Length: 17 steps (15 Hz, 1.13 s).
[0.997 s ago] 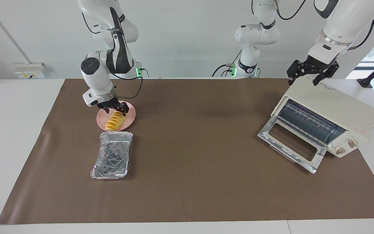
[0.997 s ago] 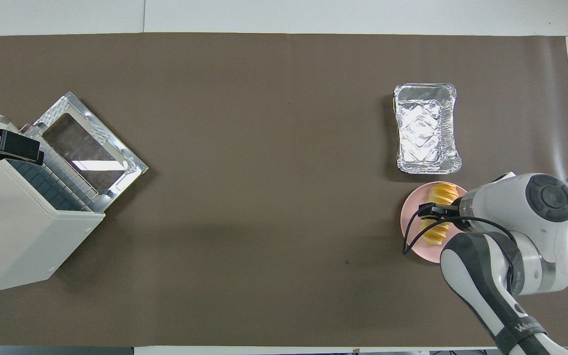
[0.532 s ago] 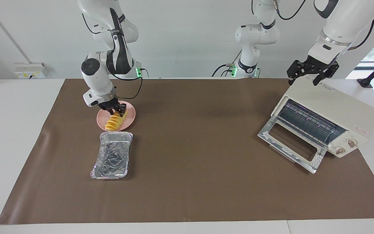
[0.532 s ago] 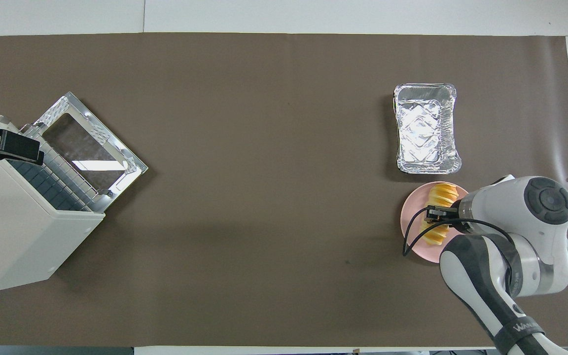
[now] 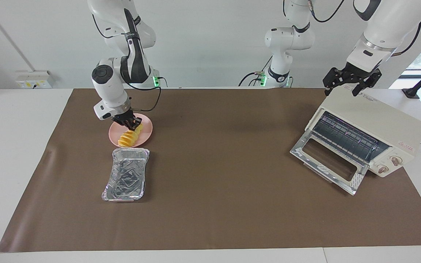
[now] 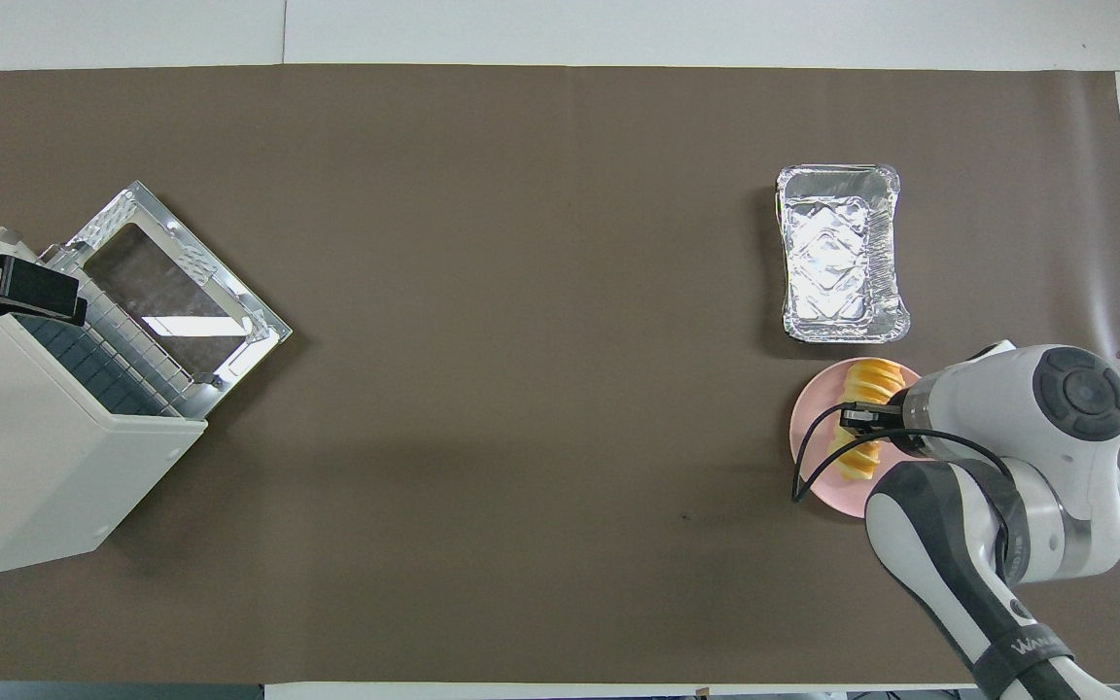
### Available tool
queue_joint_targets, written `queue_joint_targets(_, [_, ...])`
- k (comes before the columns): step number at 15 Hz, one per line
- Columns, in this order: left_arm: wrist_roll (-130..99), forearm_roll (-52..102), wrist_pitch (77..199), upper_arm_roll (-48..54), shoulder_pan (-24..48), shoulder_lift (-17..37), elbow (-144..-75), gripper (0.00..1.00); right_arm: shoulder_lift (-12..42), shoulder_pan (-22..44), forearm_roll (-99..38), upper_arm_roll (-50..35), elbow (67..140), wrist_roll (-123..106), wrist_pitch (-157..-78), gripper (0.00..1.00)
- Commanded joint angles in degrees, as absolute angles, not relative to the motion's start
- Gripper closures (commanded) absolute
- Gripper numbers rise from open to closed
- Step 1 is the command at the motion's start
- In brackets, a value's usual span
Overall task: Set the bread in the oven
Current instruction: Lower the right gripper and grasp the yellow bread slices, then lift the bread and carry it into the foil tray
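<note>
Facing view: right claw (image 5: 131, 126) pinches bread (image 5: 129, 136) on plate (image 5: 145, 134); left claw (image 5: 349, 87) gapes wide above oven (image 5: 378, 124).

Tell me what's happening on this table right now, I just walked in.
The right gripper has closed on the bread, a ridged yellow loaf lying on the pink plate at the right arm's end of the table. An empty foil tray sits beside the plate, farther from the robots. At the left arm's end, the oven stands with its door dropped open and the rack showing. The left gripper waits open above the oven's top. The bread is not yet lifted off the plate.
</note>
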<state>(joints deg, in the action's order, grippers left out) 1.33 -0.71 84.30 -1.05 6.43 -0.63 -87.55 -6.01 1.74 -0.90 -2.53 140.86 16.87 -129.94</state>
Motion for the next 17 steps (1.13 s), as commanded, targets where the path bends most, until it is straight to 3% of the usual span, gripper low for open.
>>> queue_joint_targets(1, [1.8,-0.8,83.9,-0.8,6.0,-0.8,-87.8,0.00,-7.4,1.7,-1.1,-4.3,135.2,19.9,-121.1,1.00])
queue_joint_targets(4, [1.8,-0.7,83.9,-0.8,6.0,-0.8,-87.8,0.00,-8.6,1.6,-1.2,-4.5,126.2,19.8,-109.7,1.00])
queue_joint_targets(6, [1.8,-0.7,83.9,-0.8,6.0,-0.8,-87.8,0.00,-6.7,1.5,-1.2,-4.5,117.9,17.6,-105.5,1.00])
queue_joint_targets(9, [1.8,-0.8,83.9,-0.8,6.0,-0.8,-87.8,0.00,-1.3,0.4,-1.3,-4.1,110.7,13.6,-106.7,1.00])
queue_joint_targets(13, [1.8,-0.8,83.9,-0.8,6.0,-0.8,-87.8,0.00,9.8,-0.1,-1.1,-4.0,99.0,7.9,-107.6,1.00])
queue_joint_targets(17, [1.8,-0.7,83.9,-0.8,6.0,-0.8,-87.8,0.00,14.5,-0.1,-0.8,-4.0,98.7,0.8,-116.4,1.00])
